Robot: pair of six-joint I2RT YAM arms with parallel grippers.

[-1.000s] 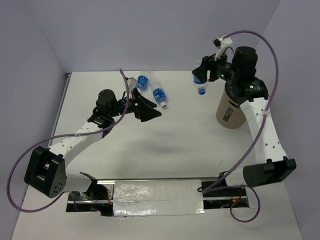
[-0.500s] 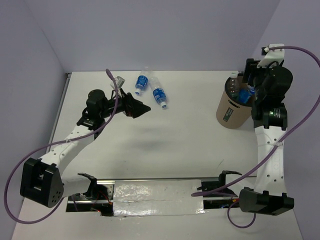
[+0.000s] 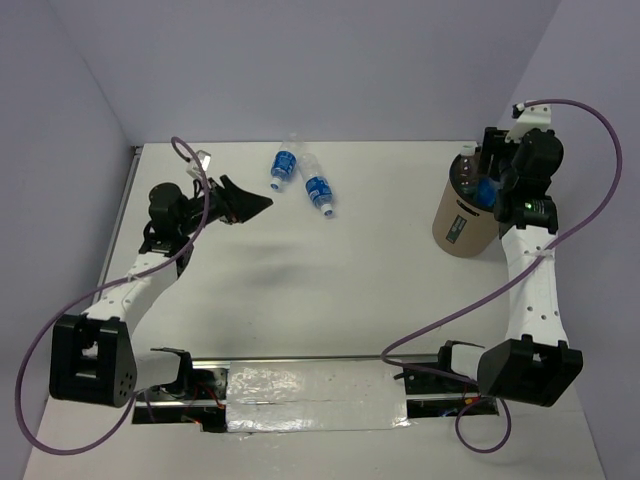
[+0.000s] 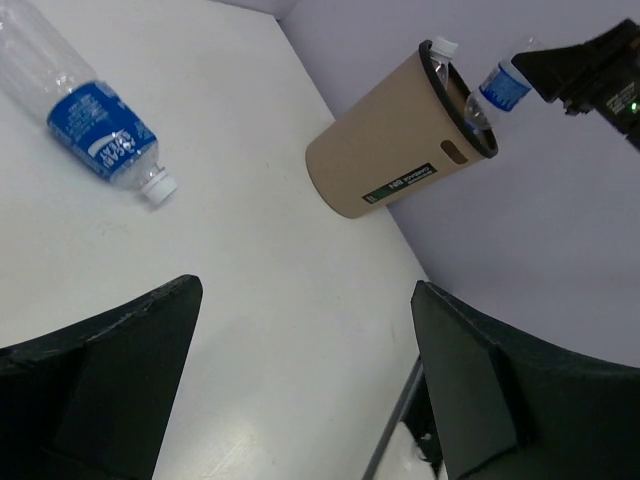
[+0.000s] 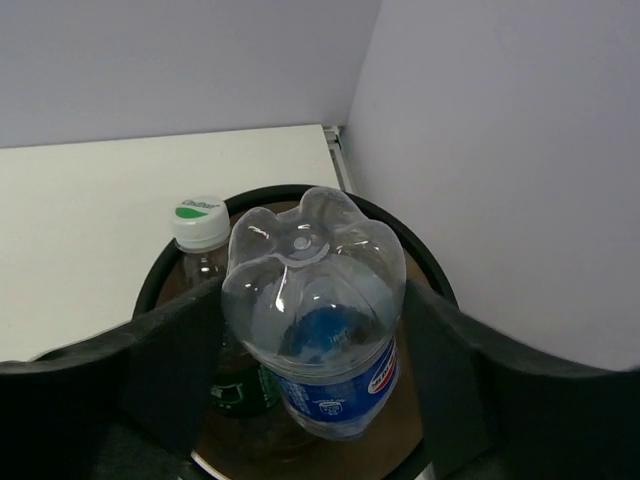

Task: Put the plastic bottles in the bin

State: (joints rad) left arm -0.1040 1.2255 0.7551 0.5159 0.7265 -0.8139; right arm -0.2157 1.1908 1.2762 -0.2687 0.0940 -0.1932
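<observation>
Pulled left gripper back, fingers apart and empty, from two clear blue-labelled plastic bottles lying on white table; holds third such bottle clamped in right gripper, cap-down inside tan-brown cylindrical cardboard bin.

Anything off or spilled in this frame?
Nothing stands out. Bin upright; right end effector holds a blue-label bottle base-up over it. Two other bottles lie on the table, no spill.
</observation>
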